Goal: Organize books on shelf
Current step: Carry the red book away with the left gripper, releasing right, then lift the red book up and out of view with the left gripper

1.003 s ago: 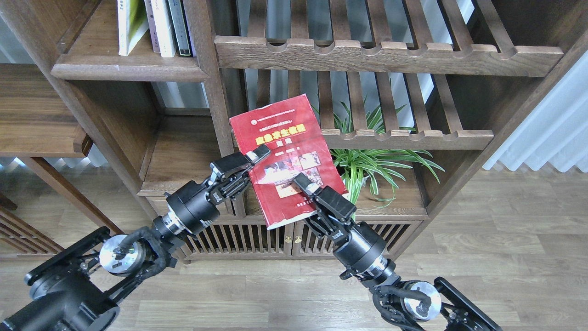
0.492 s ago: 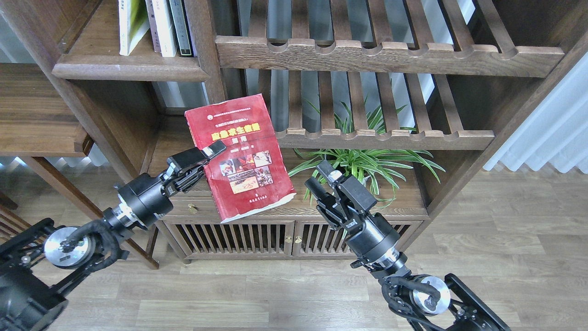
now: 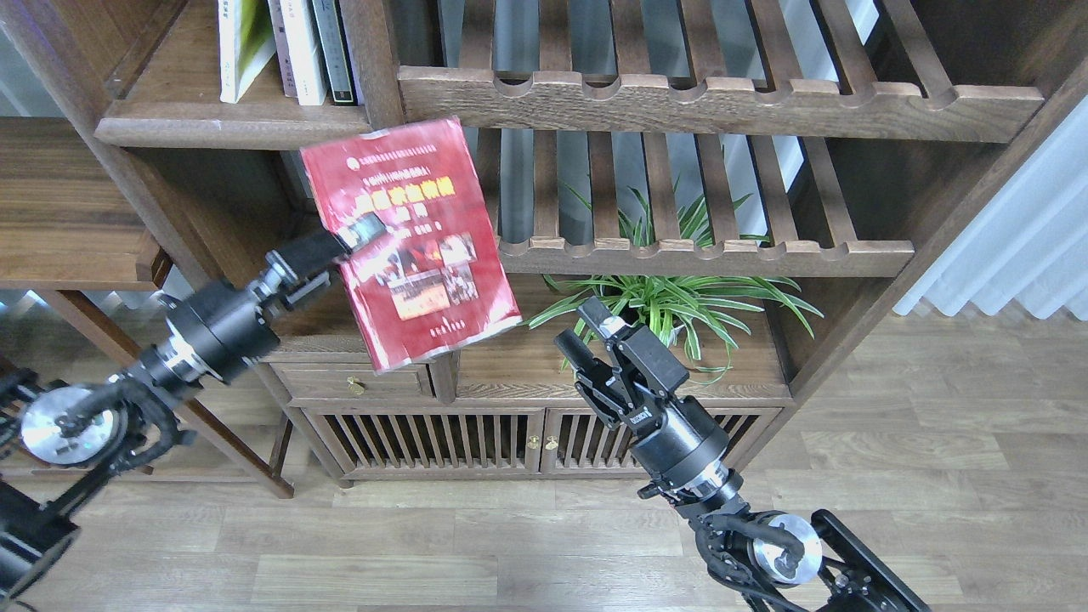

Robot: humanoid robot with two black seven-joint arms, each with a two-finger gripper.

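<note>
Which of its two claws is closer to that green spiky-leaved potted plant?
The right. The right gripper is open, right beside the green spiky-leaved plant, at its left leaves. The left gripper is farther left, clamped on the red paperback book.

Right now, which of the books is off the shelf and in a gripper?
The red book, tilted in mid-air in the left gripper. The other books stand upright on the shelf.

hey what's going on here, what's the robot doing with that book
The left tool is clamped on a red book, holding it tilted in the air just below the wooden shelf, where a few books already stand upright. The right tool is open and holds nothing, sitting lower down in front of the potted plant. The red book is not on the shelf yet.
</note>
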